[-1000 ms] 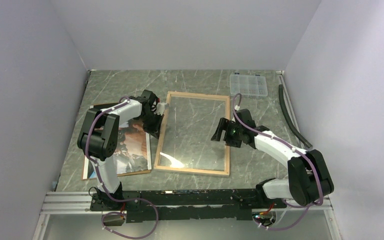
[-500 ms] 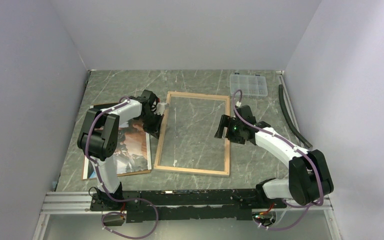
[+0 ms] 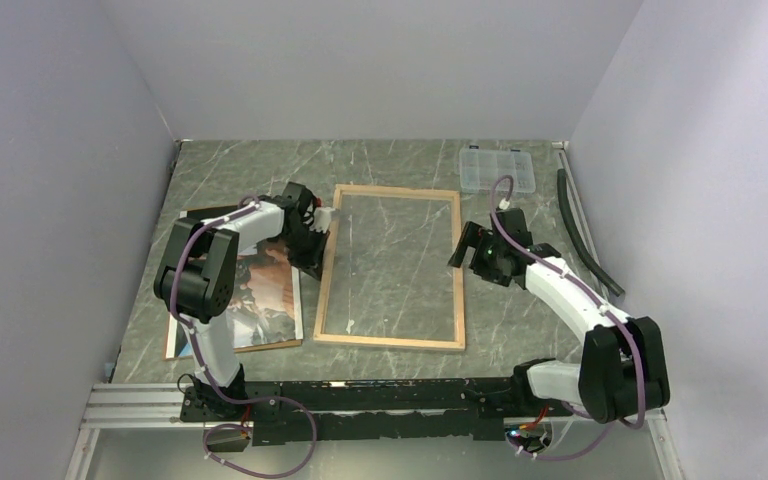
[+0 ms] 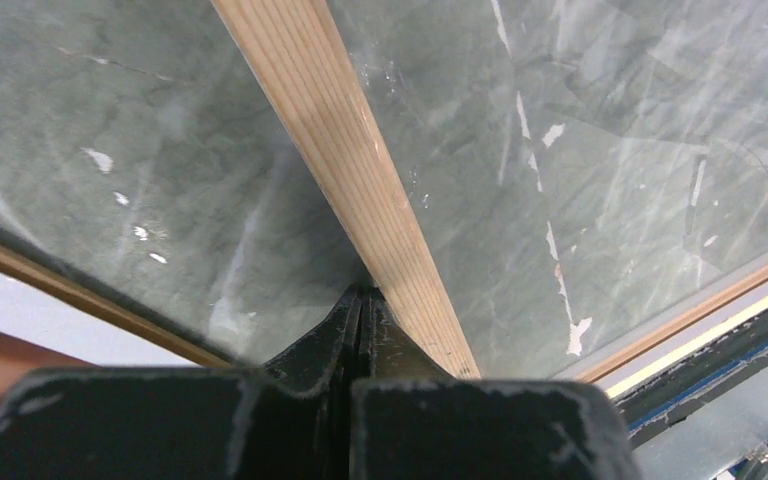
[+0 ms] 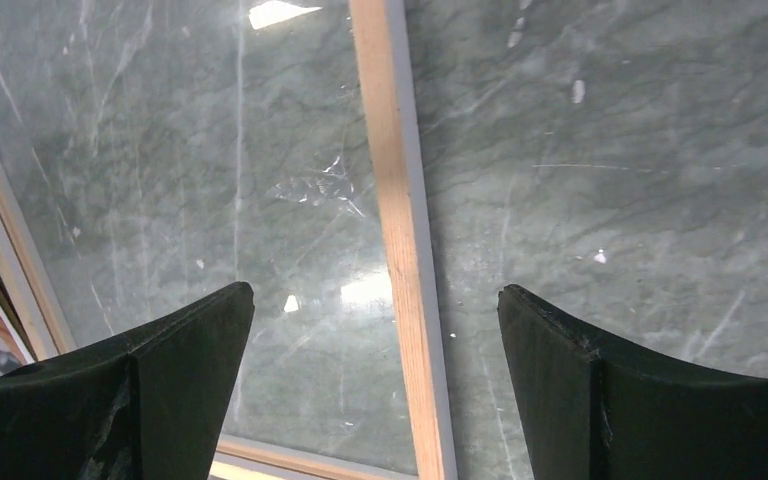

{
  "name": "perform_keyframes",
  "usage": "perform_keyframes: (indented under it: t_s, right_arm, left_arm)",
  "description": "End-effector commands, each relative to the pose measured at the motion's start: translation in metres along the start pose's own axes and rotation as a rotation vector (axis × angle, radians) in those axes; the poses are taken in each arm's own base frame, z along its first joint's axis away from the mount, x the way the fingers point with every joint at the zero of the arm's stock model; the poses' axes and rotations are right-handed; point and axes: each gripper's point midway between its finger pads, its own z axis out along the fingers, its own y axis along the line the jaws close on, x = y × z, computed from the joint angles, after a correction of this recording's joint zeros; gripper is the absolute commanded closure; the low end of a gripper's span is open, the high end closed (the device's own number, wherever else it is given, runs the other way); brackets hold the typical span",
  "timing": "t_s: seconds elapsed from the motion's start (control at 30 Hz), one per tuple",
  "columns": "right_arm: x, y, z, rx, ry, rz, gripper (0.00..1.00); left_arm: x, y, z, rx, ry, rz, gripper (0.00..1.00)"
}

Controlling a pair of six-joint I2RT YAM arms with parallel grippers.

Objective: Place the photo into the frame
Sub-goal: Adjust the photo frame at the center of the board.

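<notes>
The frame (image 3: 388,341) lies flat in the middle of the table (image 3: 250,165), wood side up; the photo (image 3: 265,295) lies picture up just left of it, on a brown board (image 3: 255,346); the left arm (image 3: 205,265) reaches over the photo. The left gripper (image 3: 320,228) is pinched shut, its tip at the frame's left rail; the right gripper (image 3: 467,247) is spread wide above the right rail, holding nothing. A clear box (image 3: 497,170) sits near the frame's far right corner; a black strip (image 3: 585,230) lies along the right wall; green table shows between them and the frame.
</notes>
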Motion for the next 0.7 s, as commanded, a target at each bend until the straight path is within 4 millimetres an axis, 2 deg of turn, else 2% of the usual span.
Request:
perform_keyframes:
  t_s: [0.0, 0.13, 0.23, 0.3, 0.37, 0.43, 0.47, 0.5, 0.57, 0.6, 0.63, 0.67]
  right_arm:
    - [-0.014, 0.004, -0.01, -0.036, -0.038, 0.009, 0.02]
    - [-0.023, 0.015, -0.018, -0.064, -0.063, 0.028, 0.01]
    - [-0.021, 0.038, -0.026, -0.109, -0.083, 0.029, 0.0]
    - [-0.022, 0.059, -0.033, -0.133, -0.104, 0.018, 0.0]
    - [-0.012, 0.098, -0.039, -0.192, -0.09, -0.031, 0.0]
    - [-0.005, 0.133, -0.041, -0.228, -0.093, -0.065, 0.0]
    - [0.0, 0.154, -0.043, -0.255, -0.088, -0.087, 0.0]
    - [0.006, 0.173, -0.043, -0.275, -0.078, -0.107, 0.0]
    - [0.022, 0.213, -0.04, -0.322, -0.047, -0.152, 0.0]
    - [0.032, 0.232, -0.036, -0.342, -0.025, -0.176, 0.0]
    - [0.041, 0.251, -0.033, -0.362, -0.005, -0.202, 0.01]
    - [0.051, 0.269, -0.027, -0.376, 0.018, -0.229, 0.01]
  left_arm:
    - [0.004, -0.025, 0.0, 0.068, -0.006, 0.039, 0.97]
    - [-0.006, -0.03, -0.004, 0.062, -0.021, 0.061, 0.97]
    - [-0.023, -0.025, -0.02, 0.026, -0.046, 0.063, 0.97]
    - [-0.039, -0.015, -0.046, 0.007, -0.098, 0.051, 0.97]
    - [-0.052, 0.001, -0.079, -0.015, -0.145, 0.022, 0.97]
    - [-0.057, 0.022, -0.114, -0.062, -0.179, -0.008, 0.92]
    - [-0.056, 0.032, -0.13, -0.086, -0.199, -0.023, 0.85]
    - [-0.052, 0.045, -0.146, -0.117, -0.212, -0.044, 0.74]
    - [-0.036, 0.069, -0.173, -0.197, -0.219, -0.069, 0.49]
    - [-0.024, 0.083, -0.182, -0.239, -0.213, -0.084, 0.33]
    - [-0.011, 0.098, -0.193, -0.279, -0.214, -0.107, 0.25]
    - [0.006, 0.112, -0.202, -0.312, -0.212, -0.132, 0.2]
